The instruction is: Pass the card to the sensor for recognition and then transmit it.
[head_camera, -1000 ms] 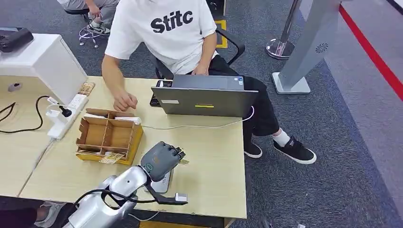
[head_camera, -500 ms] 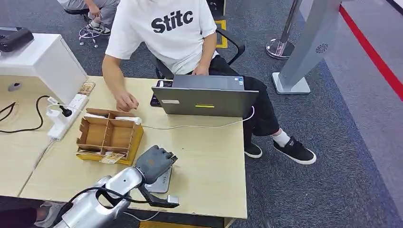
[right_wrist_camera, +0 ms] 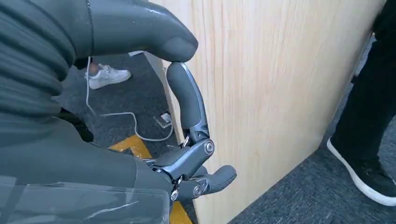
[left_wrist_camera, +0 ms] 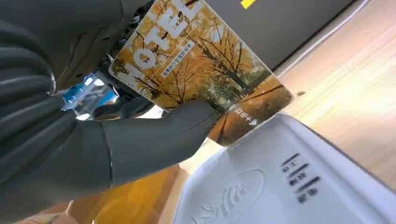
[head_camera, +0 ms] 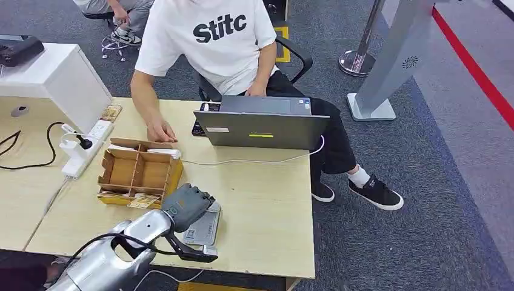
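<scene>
The card (left_wrist_camera: 196,70), printed with autumn trees, large white letters reading "OTEL" and smaller Chinese characters, is pinched under the thumb of the left hand (head_camera: 186,205) just above the white sensor (head_camera: 203,227), low and left of centre in the head view. The sensor bears a wave logo and small dark markings. Behind it sits a cardboard divider box (head_camera: 136,173). A person (head_camera: 212,42) in a white "Stitc" shirt sits at the laptop (head_camera: 260,128). The right hand (right_wrist_camera: 187,140) has its fingers loosely curled on nothing, beside a wooden panel.
</scene>
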`<state>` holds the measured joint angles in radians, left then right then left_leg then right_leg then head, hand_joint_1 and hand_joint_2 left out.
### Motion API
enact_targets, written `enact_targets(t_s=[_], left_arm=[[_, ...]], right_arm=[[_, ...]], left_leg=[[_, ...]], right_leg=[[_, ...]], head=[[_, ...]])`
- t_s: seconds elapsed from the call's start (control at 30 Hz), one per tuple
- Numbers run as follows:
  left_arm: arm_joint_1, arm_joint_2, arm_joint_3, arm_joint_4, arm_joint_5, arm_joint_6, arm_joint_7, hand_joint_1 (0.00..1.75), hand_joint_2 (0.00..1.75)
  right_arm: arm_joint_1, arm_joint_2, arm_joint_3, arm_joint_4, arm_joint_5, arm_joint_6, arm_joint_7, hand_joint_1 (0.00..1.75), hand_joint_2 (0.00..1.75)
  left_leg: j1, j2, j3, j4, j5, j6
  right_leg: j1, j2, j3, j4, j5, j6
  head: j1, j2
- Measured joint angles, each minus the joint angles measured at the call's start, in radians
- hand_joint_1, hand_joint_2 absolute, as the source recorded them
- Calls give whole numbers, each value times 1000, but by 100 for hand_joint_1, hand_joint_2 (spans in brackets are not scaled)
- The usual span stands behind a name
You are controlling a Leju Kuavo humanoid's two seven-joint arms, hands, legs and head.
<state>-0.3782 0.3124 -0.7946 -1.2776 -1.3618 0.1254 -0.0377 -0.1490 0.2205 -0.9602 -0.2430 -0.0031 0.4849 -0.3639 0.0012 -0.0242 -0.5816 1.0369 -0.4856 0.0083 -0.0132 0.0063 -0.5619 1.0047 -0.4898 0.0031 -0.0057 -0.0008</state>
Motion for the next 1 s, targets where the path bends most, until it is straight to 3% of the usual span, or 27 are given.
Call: enact_targets(t_s=[0.07, 0.13, 0.27, 0.53, 0.83, 1.0], left_arm=[[1, -9, -2, 2, -23, 26, 25, 175, 175], [9, -47, 11, -1, -94, 96, 88, 175, 175], [29, -128, 101, -77, -197, 156, 170, 175, 175], [34, -177, 320, -158, -206, 158, 161, 175, 175], [36, -205, 458, -177, -206, 169, 187, 175, 175], [36, -215, 520, -177, -206, 192, 162, 175, 175]], right_arm=[[0, 0, -1, 0, 0, 0, -2, 0, 175], [1, 0, -2, 0, 2, 0, -4, 0, 175], [-1, 0, -1, 0, 12, -8, -1, 0, 175], [-4, 0, 15, 0, 23, -15, 13, 0, 175], [-9, 0, 24, 0, 34, -17, 27, 0, 175], [-14, 0, 32, 0, 35, -17, 29, 0, 175]], left_leg=[[0, 0, 0, 0, 0, 0], [0, -1, -1, 0, 1, 0], [0, -2, -2, 0, 1, 1], [0, -1, -2, 0, 1, 0], [0, -1, -2, 0, 2, -1], [0, -1, -2, 0, 2, -1]], right_leg=[[0, 0, 0, 0, 0, 0], [-1, 0, 0, 0, 0, 0], [-1, -1, -1, 0, 1, 1], [0, 0, -1, 0, 1, 1], [0, 0, -1, 1, 1, 1], [0, -1, -1, 1, 1, 1]], head=[[0, 0], [0, 0], [0, 0], [0, 0], [0, 0], [0, 0]])
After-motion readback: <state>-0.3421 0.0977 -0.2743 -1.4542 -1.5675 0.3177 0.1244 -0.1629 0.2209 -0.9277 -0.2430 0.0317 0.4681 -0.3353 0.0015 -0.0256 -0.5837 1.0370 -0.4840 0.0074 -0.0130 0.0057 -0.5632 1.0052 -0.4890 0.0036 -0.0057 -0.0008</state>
